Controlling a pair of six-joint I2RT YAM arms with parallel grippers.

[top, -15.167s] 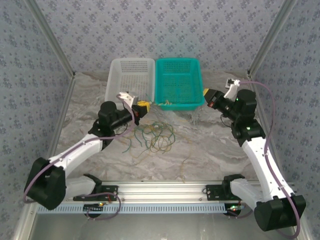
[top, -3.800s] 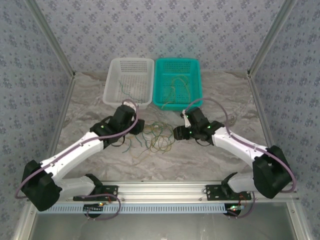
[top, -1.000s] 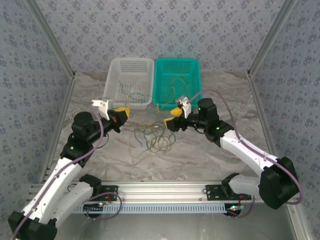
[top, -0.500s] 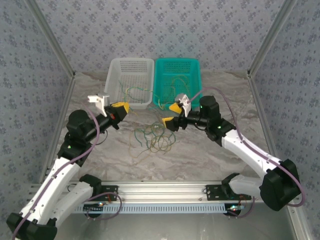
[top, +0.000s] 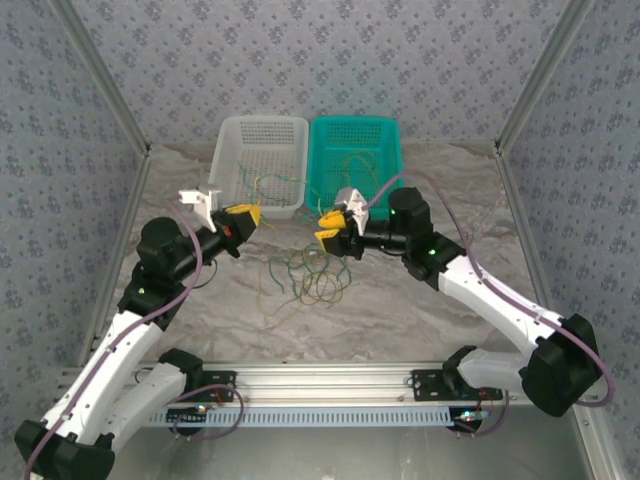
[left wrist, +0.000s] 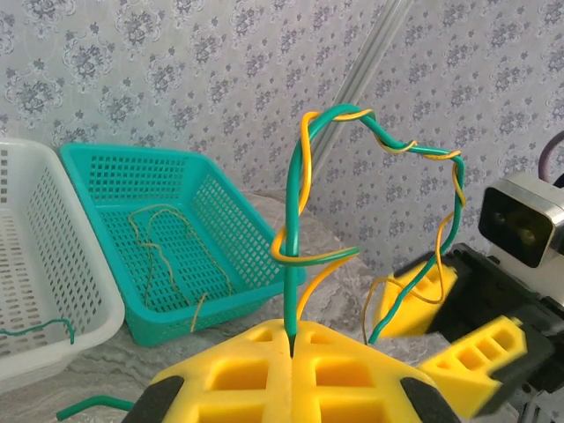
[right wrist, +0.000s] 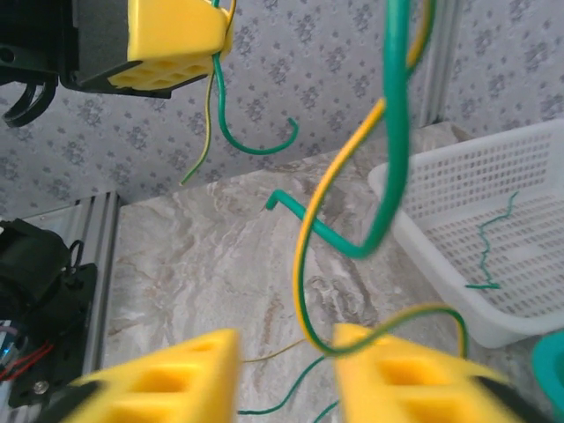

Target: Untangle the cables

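Green and yellow, a twisted pair [left wrist: 293, 203] stands up from the left gripper [left wrist: 291, 339], whose fingers are pressed together on its lower end; the other cables [top: 308, 275] lie looped on the table [top: 400, 312] and in the two baskets. Pulling these two strands apart looks to be the step in hand. The right gripper [right wrist: 284, 352] is partly open and closing, gripping nothing, the pair hanging between its fingers; next it should pinch one strand and draw away.
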